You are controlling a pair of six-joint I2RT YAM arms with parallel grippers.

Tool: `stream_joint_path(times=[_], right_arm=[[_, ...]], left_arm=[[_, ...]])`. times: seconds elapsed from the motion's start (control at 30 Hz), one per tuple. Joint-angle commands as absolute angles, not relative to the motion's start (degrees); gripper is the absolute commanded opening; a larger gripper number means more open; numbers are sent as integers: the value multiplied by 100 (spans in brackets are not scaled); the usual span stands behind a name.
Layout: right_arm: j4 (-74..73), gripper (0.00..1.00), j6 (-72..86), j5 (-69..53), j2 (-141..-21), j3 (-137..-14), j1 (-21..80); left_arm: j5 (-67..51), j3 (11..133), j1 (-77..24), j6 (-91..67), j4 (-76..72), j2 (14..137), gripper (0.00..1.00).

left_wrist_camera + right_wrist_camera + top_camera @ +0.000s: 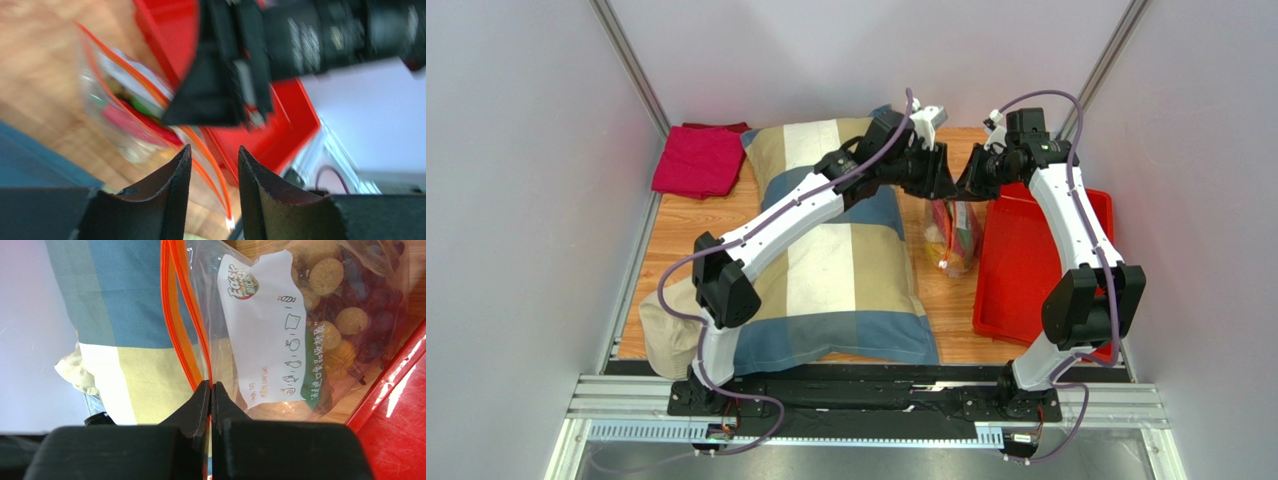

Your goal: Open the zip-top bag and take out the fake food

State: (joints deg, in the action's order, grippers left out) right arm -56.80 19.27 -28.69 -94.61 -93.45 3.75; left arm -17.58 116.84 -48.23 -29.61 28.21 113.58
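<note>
The zip-top bag [954,235] hangs over the wooden table between the pillow and the red tray. My right gripper [971,172] is shut on its red-orange zip strip; the right wrist view shows the jaws [211,387] pressed together on the strip, with the white label [267,330] beyond. The fake food shows inside as beige round bits [326,276] and dark purple grapes [372,335]. My left gripper [936,170] is open, facing the right one. In the left wrist view the zip strip [220,185] runs through its gap [214,155] without being pinched, and the bag [120,100] is blurred.
A large striped pillow [846,260] fills the table's left and middle, also in the right wrist view [130,315]. A red tray [1026,260] lies at the right, right next to the bag. A red cloth [698,160] lies at the far left corner. Grey walls enclose the table.
</note>
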Motion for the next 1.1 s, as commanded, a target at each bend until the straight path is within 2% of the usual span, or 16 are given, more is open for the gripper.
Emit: stream_joint_path(times=[0.0,0.17,0.33,0.47,0.57,0.67,0.73,0.77,0.87,0.97,1.07], right_arm=[[-5730,0,2004,-2980,-9185,-9316,430],[-5739,0,2013,-2988,-9097,-9316,475],[-5783,0,1978,-3032,-9027,-9308,475],[-5853,0,1969,-3032,-9000,-9387,483],[-6002,0,1890,-2927,-8982,-9483,475],[-6047,0,1872,-2909,-8930,-9492,483],[-6047,0,1881,-2918,-8903,-9475,475],[-6064,0,1872,-2918,-8895,-9483,483],[-6091,0,1846,-2892,-8851,-9457,483],[-6204,1,1688,-2489,-8912,-9483,475],[-6635,14,1442,-1479,-9105,-9807,483]], left_arm=[[-809,12567,-4711,-3112,3673,11969,43],[-264,13139,-4711,-3190,4113,12260,40],[-308,13183,-4720,-3217,4061,12427,53],[-299,13245,-4720,-3138,4148,12673,54],[-325,13263,-4729,-3059,4219,12779,48],[-466,13341,-4702,-2954,4280,12867,35],[-545,13377,-4685,-2901,4315,12893,22],[-554,13377,-4676,-2892,4307,12902,10],[-825,13394,-4632,-2848,4307,12937,0],[-1203,13500,-4632,-2699,4272,12868,0],[-1695,13491,-4641,-2593,4096,12666,0]])
